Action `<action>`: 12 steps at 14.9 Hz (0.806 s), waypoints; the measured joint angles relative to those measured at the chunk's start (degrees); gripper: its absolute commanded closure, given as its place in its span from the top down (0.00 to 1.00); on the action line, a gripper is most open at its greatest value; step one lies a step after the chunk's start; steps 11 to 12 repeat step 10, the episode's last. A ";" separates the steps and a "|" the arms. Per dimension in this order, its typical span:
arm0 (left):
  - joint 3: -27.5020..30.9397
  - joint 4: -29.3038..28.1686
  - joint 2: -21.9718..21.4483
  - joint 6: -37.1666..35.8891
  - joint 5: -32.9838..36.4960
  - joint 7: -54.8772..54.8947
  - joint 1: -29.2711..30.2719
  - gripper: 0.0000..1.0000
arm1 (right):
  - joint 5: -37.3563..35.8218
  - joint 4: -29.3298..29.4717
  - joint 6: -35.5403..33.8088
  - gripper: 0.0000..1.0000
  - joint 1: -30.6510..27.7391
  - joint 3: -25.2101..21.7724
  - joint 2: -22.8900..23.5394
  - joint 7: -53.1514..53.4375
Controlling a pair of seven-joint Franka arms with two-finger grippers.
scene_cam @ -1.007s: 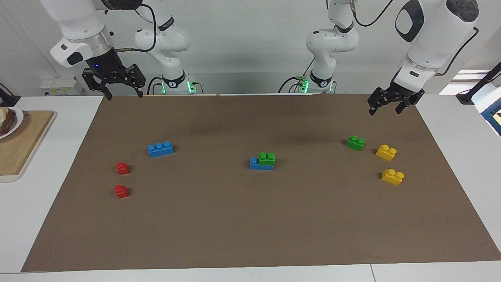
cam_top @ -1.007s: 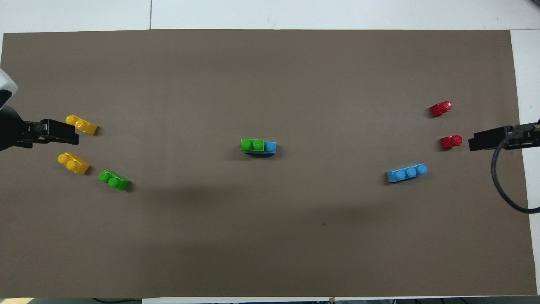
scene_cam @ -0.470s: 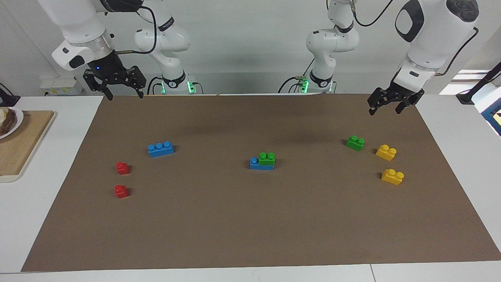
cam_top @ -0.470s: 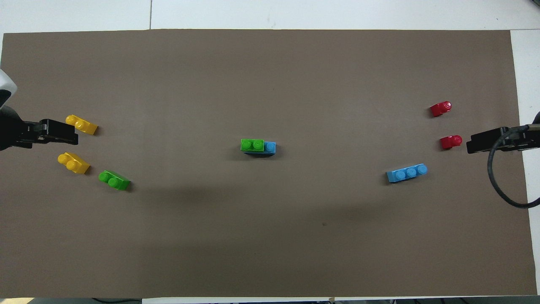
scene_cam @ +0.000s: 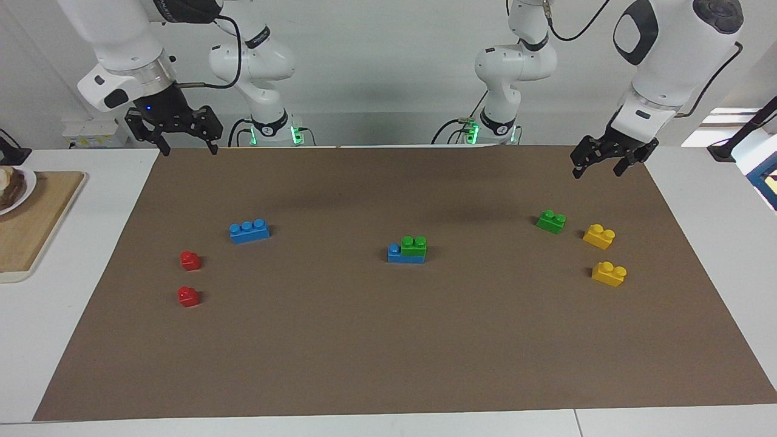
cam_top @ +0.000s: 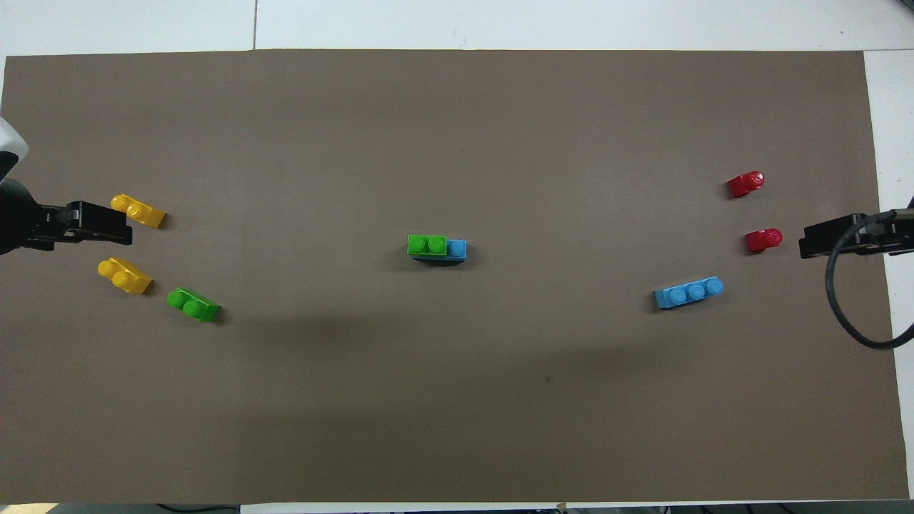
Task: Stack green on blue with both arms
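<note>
In the middle of the brown mat (scene_cam: 388,352) a green brick (scene_cam: 414,245) (cam_top: 427,245) sits on a blue brick (scene_cam: 396,255) (cam_top: 458,248), leaving one blue stud bare. A second blue brick (scene_cam: 249,231) (cam_top: 689,293) lies loose toward the right arm's end. A second green brick (scene_cam: 551,221) (cam_top: 193,305) lies loose toward the left arm's end. My right gripper (scene_cam: 189,149) (cam_top: 810,241) hangs open and holds nothing, over the mat at its own end. My left gripper (scene_cam: 597,173) (cam_top: 118,223) is open too, with nothing in it, raised over the mat at its own end.
Two yellow bricks (scene_cam: 599,236) (scene_cam: 609,274) lie beside the loose green one. Two small red bricks (scene_cam: 190,260) (scene_cam: 188,297) lie farther from the robots than the loose blue one. A wooden board (scene_cam: 30,230) with a plate rests off the mat at the right arm's end.
My right gripper has barely moved. The left gripper and all the bricks have stayed where they were.
</note>
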 measured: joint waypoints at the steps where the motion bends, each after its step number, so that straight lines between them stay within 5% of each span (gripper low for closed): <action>1: 0.00 0.00 0.00 0.00 0.00 0.00 0.00 1.00 | 0.00 0.00 0.00 1.00 0.01 0.09 0.00 0.64; 12: 0.00 0.03 -0.03 0.00 0.00 0.00 0.00 1.00 | 0.00 -0.01 -0.02 1.00 0.21 0.64 0.00 2.77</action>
